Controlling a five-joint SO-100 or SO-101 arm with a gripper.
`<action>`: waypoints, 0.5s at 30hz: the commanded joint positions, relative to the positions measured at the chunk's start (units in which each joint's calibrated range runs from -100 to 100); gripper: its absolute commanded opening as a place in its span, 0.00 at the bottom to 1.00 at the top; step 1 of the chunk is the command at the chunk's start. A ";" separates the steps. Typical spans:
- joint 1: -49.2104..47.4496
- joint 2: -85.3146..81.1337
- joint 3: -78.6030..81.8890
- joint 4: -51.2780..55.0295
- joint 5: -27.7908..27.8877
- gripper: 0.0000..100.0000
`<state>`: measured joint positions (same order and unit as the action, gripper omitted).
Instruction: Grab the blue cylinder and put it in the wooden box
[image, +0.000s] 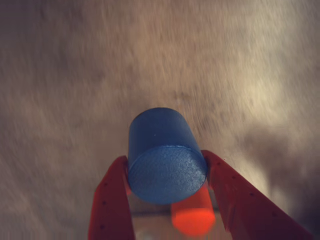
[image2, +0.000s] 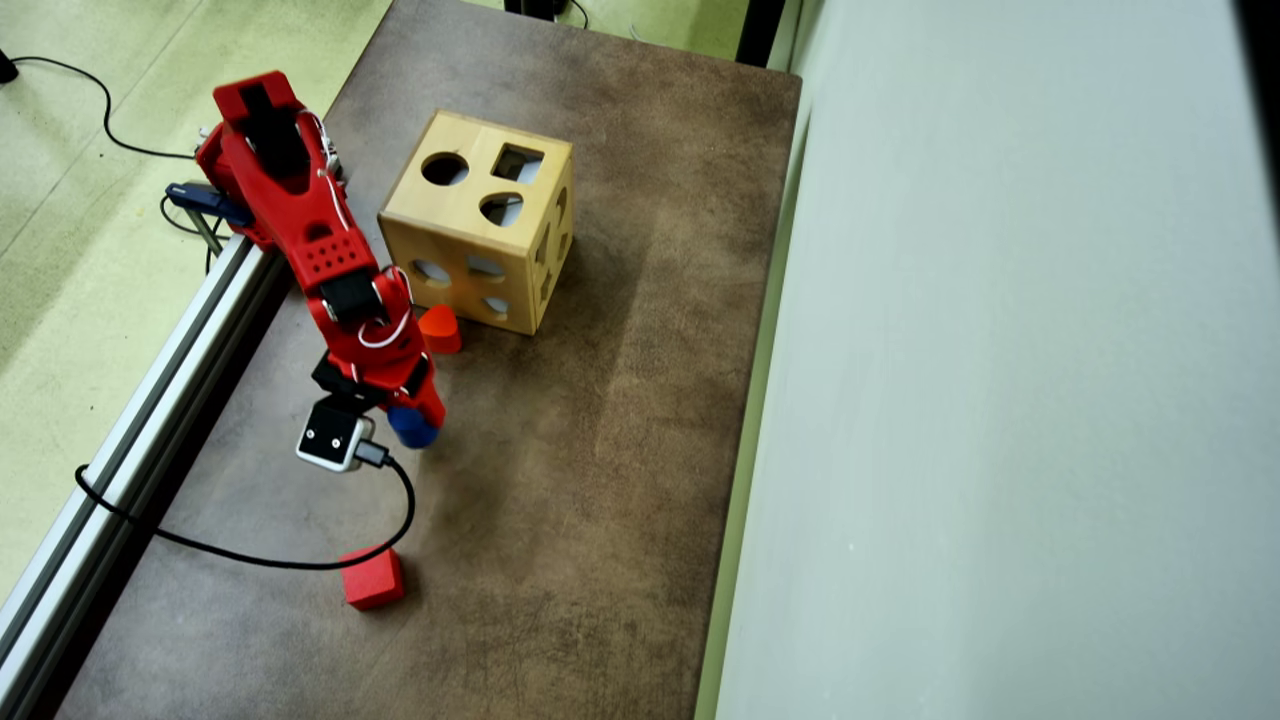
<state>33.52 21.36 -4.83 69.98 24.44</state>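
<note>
1. In the wrist view my gripper (image: 167, 175) is closed on the blue cylinder (image: 164, 155), one red finger (image: 112, 202) pressed against its left side and the other against its right
2. The cylinder lies tilted between my fingers, one flat round end turned toward the wrist camera, its curved side running away toward the brown table (image: 75, 75)
3. The table surface behind it is blurred in the wrist view
4. An orange-red glowing shape (image: 193, 215) shows just below the cylinder between my fingers; I cannot tell what it is
5. In the overhead view the cylinder (image2: 413, 428) sits at the tip of my gripper (image2: 418, 420), over the table (image2: 600, 450), below and left of the wooden box (image2: 470, 240)
6. The box stands on the table with its round, square and rounded holes facing up, well apart from the cylinder
7. An orange-red rounded block (image2: 440, 329) stands just beside the box's lower left edge, near my arm
8. A red cube (image2: 373, 578) rests on the table lower down, beside the black cable (image2: 250, 555), well apart from the cylinder
</note>
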 joint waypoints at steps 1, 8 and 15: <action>-1.13 -11.38 -2.32 5.66 -0.29 0.15; -1.28 -25.64 -2.32 13.38 -0.29 0.15; -8.56 -33.88 -2.24 23.59 -1.17 0.15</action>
<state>28.93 -6.36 -4.83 89.18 24.30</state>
